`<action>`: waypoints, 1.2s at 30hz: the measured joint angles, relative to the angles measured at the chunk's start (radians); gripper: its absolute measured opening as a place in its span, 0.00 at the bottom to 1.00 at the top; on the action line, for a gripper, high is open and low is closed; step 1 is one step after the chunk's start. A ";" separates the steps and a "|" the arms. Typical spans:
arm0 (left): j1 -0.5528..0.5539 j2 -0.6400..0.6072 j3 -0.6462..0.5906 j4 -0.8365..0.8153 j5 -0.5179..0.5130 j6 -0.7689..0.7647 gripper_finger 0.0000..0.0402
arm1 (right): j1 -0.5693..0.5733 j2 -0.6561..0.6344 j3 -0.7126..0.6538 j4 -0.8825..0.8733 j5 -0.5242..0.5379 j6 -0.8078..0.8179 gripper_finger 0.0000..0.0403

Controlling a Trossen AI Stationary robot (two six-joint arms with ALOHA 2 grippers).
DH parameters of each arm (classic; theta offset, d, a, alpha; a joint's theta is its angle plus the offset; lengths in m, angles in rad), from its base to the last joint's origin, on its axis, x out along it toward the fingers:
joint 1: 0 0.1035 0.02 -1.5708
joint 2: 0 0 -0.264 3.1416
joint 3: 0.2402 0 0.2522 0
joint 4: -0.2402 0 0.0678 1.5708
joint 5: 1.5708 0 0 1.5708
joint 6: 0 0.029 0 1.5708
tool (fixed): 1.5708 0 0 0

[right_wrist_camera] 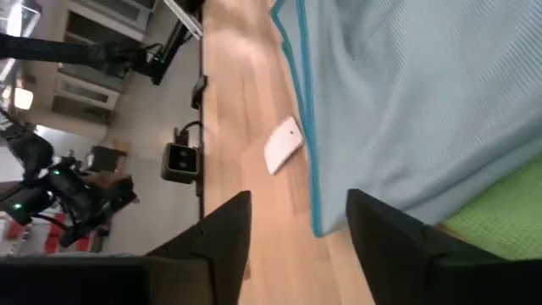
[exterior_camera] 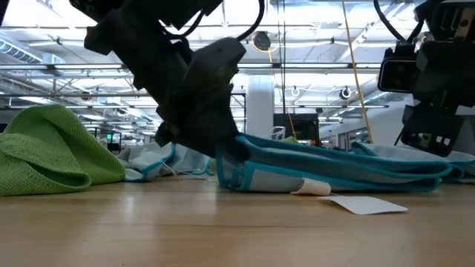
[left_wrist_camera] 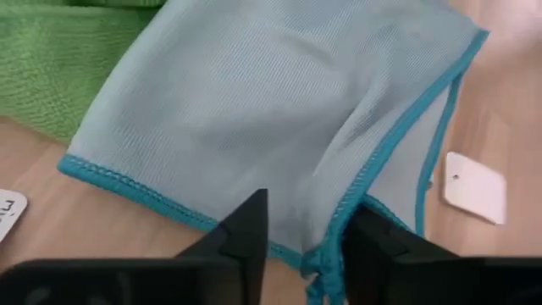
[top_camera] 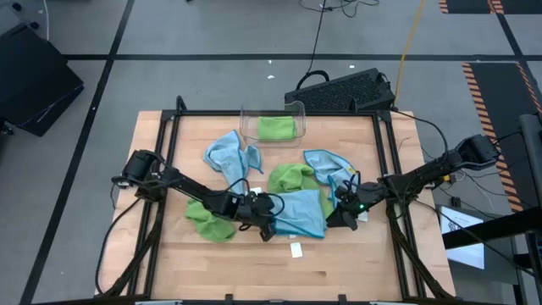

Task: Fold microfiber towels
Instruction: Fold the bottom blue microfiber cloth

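A light blue towel (top_camera: 301,212) lies folded flat on the table's middle, near side. My left gripper (left_wrist_camera: 309,246) stands open at the towel's left end, the hemmed corner (left_wrist_camera: 330,246) between its fingers. My right gripper (right_wrist_camera: 296,237) stands open at the towel's right end, just off the towel's edge (right_wrist_camera: 315,203) and above the table. Two more blue towels (top_camera: 229,154) (top_camera: 326,163) and two green ones (top_camera: 292,178) (top_camera: 207,220) lie crumpled around it. A folded green towel (top_camera: 276,128) sits in the clear bin (top_camera: 296,108). My left gripper comes slanting down from the table's left, with the folded blue towel's corner hem (left_wrist_camera: 339,222) running between its open fingers, close to one finger (left_wrist_camera: 373,246). Whether that finger touches the cloth I cannot tell. The towel lies flat on the table.
A white card (top_camera: 296,249) lies on the wood near the folded towel's front edge. Bare wood stretches along the table's near side. A black speckled case or bag sits beyond the far edge.
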 joint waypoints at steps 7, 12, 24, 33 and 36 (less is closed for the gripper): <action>0.011 -0.104 0.000 0.000 0.199 -0.026 0.51 | -0.015 -0.011 0.001 -0.005 -0.023 0.099 0.49; 0.017 -0.232 0.002 -0.053 0.160 -0.066 0.61 | -0.068 -0.013 0.001 -0.106 -0.027 0.225 0.49; 0.202 -0.282 0.003 -0.126 0.080 0.054 0.65 | -0.227 -0.014 0.003 -0.133 -0.189 0.156 0.49; 0.302 -0.176 0.003 -0.170 0.251 0.228 0.81 | -0.316 -0.011 0.139 -0.277 -0.239 0.201 0.49; 0.315 -0.119 0.003 -0.148 0.357 0.251 0.85 | -0.370 -0.003 0.223 -0.420 -0.244 0.153 0.49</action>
